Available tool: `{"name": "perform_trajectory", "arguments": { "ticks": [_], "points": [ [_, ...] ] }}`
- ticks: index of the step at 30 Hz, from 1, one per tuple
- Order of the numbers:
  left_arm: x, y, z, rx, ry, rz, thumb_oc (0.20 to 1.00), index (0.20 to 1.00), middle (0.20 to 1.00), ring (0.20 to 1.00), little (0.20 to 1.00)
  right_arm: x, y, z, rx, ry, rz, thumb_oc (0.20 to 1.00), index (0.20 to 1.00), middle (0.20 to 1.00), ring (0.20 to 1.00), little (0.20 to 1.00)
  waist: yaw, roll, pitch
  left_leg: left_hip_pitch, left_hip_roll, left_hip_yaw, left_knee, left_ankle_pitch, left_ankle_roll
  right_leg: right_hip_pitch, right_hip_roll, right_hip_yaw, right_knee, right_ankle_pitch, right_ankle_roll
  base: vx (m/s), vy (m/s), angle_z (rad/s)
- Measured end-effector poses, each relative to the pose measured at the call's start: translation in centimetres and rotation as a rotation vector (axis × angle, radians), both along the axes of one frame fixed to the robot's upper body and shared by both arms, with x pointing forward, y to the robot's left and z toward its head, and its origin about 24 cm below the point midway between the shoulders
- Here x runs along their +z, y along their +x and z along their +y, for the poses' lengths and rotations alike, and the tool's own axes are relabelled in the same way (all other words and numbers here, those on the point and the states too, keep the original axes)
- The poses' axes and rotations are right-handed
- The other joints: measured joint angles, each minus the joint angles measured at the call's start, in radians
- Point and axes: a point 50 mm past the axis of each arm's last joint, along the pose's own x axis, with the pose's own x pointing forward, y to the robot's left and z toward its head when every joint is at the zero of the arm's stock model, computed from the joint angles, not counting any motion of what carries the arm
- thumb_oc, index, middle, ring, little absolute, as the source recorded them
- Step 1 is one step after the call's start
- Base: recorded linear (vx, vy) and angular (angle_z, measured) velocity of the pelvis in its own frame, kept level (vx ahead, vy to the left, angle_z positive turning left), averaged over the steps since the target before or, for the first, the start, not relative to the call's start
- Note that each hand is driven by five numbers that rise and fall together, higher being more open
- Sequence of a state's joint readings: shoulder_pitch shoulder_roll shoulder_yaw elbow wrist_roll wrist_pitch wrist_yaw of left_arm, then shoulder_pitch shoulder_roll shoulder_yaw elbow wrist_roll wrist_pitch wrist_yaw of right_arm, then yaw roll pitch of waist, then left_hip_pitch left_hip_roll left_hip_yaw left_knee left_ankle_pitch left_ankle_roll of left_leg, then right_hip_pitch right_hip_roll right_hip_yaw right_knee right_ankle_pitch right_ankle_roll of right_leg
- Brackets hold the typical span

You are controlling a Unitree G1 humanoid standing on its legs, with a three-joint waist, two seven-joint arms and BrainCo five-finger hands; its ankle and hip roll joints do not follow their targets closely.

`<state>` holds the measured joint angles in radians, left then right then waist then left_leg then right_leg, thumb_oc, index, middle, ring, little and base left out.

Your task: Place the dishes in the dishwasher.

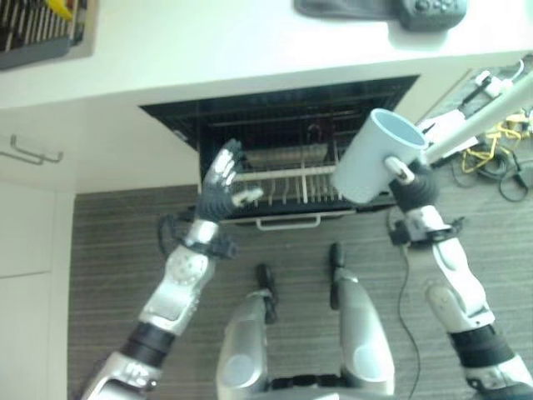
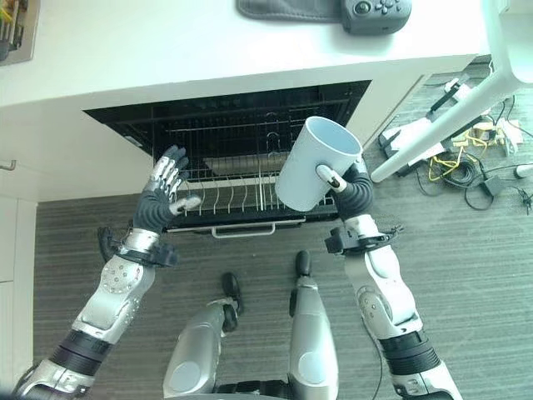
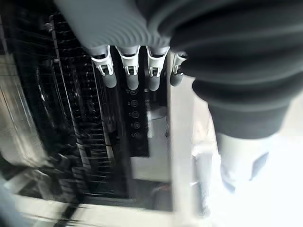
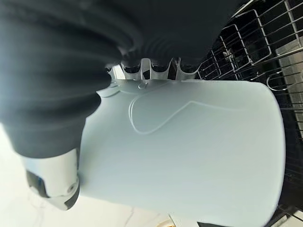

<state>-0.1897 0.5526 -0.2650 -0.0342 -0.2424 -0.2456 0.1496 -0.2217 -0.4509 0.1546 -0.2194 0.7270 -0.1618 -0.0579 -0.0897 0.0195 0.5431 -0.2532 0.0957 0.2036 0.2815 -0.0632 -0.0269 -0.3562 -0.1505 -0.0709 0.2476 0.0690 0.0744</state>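
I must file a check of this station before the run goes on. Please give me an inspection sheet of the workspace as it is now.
Surface: white countertop above the open dishwasher; its wire rack is pulled out, no dishes seen in it.
Job's things: one pale blue mug, held above the rack's right end, tilted with its mouth up.
Clutter: dark controller on a grey cloth on the counter; a utensil tray at the far left.
Hands: right hand shut on the mug; left hand open, fingers straight, before the rack.
Cables: yellow and black cables on the floor, right.
Surroundings: grey striped floor; white stand leg; cabinet handle.
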Motion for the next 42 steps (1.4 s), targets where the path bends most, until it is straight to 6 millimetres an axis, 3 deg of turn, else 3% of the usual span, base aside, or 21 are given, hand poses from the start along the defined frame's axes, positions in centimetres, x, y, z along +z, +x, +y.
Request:
{"name": "perform_trajectory", "arguments": {
  "ticks": [4,10,13,16,20,23,27,28,29,31,32,33,34,35,36,37,39,42],
  "points": [
    [-0.9,0.9,2.3,0.073,0.313,0.146,1.0,1.0,1.0,1.0,1.0,0.8,0.0,-0.7,-0.004,-0.047,-0.022,0.2,0.2,0.2,0.2,0.2,-0.004,0.003,-0.001,0.019,0.007,0.019,0.0,-0.001,-0.002,0.013,0.001,0.001,0.001,0.0,0.0,0.06,0.042,-0.05],
    [-3.7,2.5,4.8,0.169,0.539,0.428,1.0,1.0,1.0,1.0,1.0,0.3,0.0,-1.1,0.018,-0.065,0.02,0.2,0.2,0.2,0.2,0.2,-0.027,0.036,-0.023,0.104,0.027,0.022,0.04,-0.052,-0.022,0.099,0.004,0.003,0.041,-0.052,-0.004,0.22,0.031,-0.03],
    [-7.3,2.1,5.9,0.178,0.731,0.651,1.0,1.0,1.0,1.0,1.0,-1.5,-0.5,-1.8,0.016,-0.092,0.127,0.2,0.2,0.2,0.2,0.2,-0.055,0.074,-0.085,0.15,0.029,0.012,0.075,-0.085,-0.026,0.135,0.004,0.007,0.087,-0.094,-0.005,0.36,0.023,-0.02],
    [-11.5,0.9,4.2,0.068,0.78,0.833,1.0,1.0,1.0,1.0,1.0,-3.7,-1.3,-1.8,0.033,-0.101,0.232,0.2,0.2,0.2,0.2,0.2,-0.058,0.066,-0.151,0.189,0.036,0.022,0.091,-0.109,-0.026,0.158,0.004,0.008,0.127,-0.139,0.0,0.25,0.003,-0.04],
    [-15.6,-0.1,2.9,-0.043,0.927,1.014,1.0,1.0,1.0,1.0,1.0,-5.8,-1.8,-0.5,0.077,-0.067,0.329,0.2,0.2,0.2,0.2,0.2,-0.072,0.025,-0.203,0.235,0.047,0.027,0.105,-0.128,-0.032,0.194,0.012,0.008,0.16,-0.168,-0.003,0.22,-0.028,-0.04],
    [-17.1,-0.9,3.3,-0.119,1.061,1.115,1.0,1.0,1.0,1.0,1.0,-6.8,-2.2,0.4,0.112,-0.056,0.37,0.2,0.2,0.2,0.2,0.2,-0.093,0.013,-0.241,0.239,0.058,0.033,0.112,-0.137,-0.038,0.199,0.022,0.009,0.16,-0.169,-0.004,0.11,-0.035,-0.11],
    [-17.6,-1.7,2.4,-0.259,1.17,1.17,1.0,1.0,1.0,1.0,1.0,-8.5,-2.4,1.1,0.128,-0.083,0.436,0.2,0.2,0.2,0.2,0.2,-0.098,-0.004,-0.242,0.236,0.055,0.031,0.139,-0.141,-0.032,0.201,0.022,0.011,0.163,-0.165,-0.006,0.01,-0.029,-0.02],
    [-17.7,-1.9,2.5,-0.268,1.167,1.175,1.0,1.0,1.0,1.0,1.0,-8.7,-2.4,1.3,0.127,-0.079,0.442,0.2,0.2,0.2,0.2,0.2,-0.098,-0.006,-0.242,0.237,0.055,0.032,0.139,-0.141,-0.032,0.202,0.022,0.011,0.163,-0.164,-0.006,-0.08,-0.007,-0.13],
    [-16.8,-3.4,1.8,-0.33,0.836,1.088,1.0,1.0,1.0,1.0,1.0,-10.0,-3.2,1.3,0.115,-0.083,0.494,0.2,0.2,0.2,0.2,0.2,-0.073,-0.014,-0.244,0.239,0.041,0.051,0.098,-0.124,-0.019,0.201,0.02,0.028,0.11,-0.124,0.006,-0.16,0.001,-0.16],
    [-13.6,-6.2,0.0,-0.357,0.471,0.867,1.0,1.0,1.0,1.0,1.0,-10.6,-4.8,-1.7,0.022,-0.085,0.525,0.2,0.2,0.2,0.2,0.2,-0.034,-0.021,-0.237,0.28,0.009,0.057,0.003,-0.08,-0.002,0.268,0.0,0.025,-0.018,-0.056,0.031,-0.14,0.017,-0.03],
    [-10.4,-7.8,0.8,-0.303,0.333,0.707,1.0,1.0,1.0,1.0,1.0,-10.3,-6.3,-3.6,-0.039,-0.07,0.505,0.2,0.2,0.2,0.2,0.2,-0.017,-0.021,-0.24,0.296,0.002,0.068,-0.043,-0.065,0.005,0.288,-0.002,0.025,-0.062,-0.037,0.031,-0.04,0.029,0.29],
    [-7.1,-8.8,3.2,-0.156,0.19,0.486,1.0,1.0,1.0,1.0,1.0,-11.3,-8.4,-6.8,-0.193,-0.039,0.528,0.2,0.2,0.2,0.2,0.2,0.018,-0.013,-0.244,0.324,-0.009,0.052,-0.089,-0.053,0.009,0.337,-0.006,0.0,-0.125,-0.024,0.031,-0.02,0.032,0.29],
    [-8.0,-7.9,5.3,-0.016,0.143,0.478,1.0,1.0,1.0,1.0,1.0,-11.9,-8.3,-7.6,-0.233,-0.04,0.555,0.2,0.2,0.2,0.2,0.2,0.048,0.004,-0.258,0.345,-0.014,0.051,-0.106,-0.055,0.002,0.357,-0.01,-0.002,-0.141,-0.023,0.033,-0.02,0.031,0.32],
    [-10.0,-7.6,6.3,0.046,0.145,0.558,1.0,1.0,1.0,1.0,1.0,-11.4,-7.2,-6.6,-0.186,-0.044,0.522,0.2,0.2,0.2,0.2,0.2,0.056,0.009,-0.269,0.34,-0.015,0.05,-0.109,-0.055,0.001,0.348,-0.017,-0.014,-0.144,-0.026,0.039,-0.03,0.03,0.11],
    [-10.6,-7.6,6.0,0.035,0.155,0.586,1.0,1.0,1.0,1.0,1.0,-10.6,-5.9,-5.1,-0.122,-0.043,0.48,0.2,0.2,0.2,0.2,0.2,0.057,0.017,-0.275,0.336,-0.012,0.055,-0.119,-0.054,0.001,0.349,-0.018,-0.024,-0.142,-0.026,0.043,-0.03,0.038,0.22],
    [-10.8,-7.4,4.6,-0.021,0.156,0.581,1.0,1.0,1.0,1.0,1.0,-10.0,-5.2,-4.0,-0.079,-0.043,0.446,0.2,0.2,0.2,0.2,0.2,0.056,0.006,-0.281,0.337,-0.015,0.052,-0.135,-0.034,-0.006,0.35,-0.019,-0.028,-0.144,-0.015,0.04,-0.03,0.041,0.27],
    [-11.0,-7.1,2.9,-0.081,0.147,0.567,1.0,1.0,1.0,1.0,1.0,-9.3,-4.6,-3.2,-0.064,-0.043,0.413,0.2,0.2,0.2,0.2,0.2,0.07,-0.008,-0.303,0.347,-0.015,0.051,-0.163,-0.009,-0.003,0.353,-0.015,-0.037,-0.163,-0.009,0.034,-0.04,0.051,0.17],
    [-9.7,-5.6,2.5,-0.069,0.142,0.49,1.0,1.0,1.0,1.0,1.0,-8.6,-4.2,-3.0,-0.088,-0.032,0.379,0.2,0.2,0.2,0.2,0.2,0.068,-0.023,-0.336,0.364,-0.022,0.05,-0.223,0.023,-0.007,0.391,-0.013,-0.053,-0.24,0.037,0.029,-0.05,0.061,0.04]
  ]
}}
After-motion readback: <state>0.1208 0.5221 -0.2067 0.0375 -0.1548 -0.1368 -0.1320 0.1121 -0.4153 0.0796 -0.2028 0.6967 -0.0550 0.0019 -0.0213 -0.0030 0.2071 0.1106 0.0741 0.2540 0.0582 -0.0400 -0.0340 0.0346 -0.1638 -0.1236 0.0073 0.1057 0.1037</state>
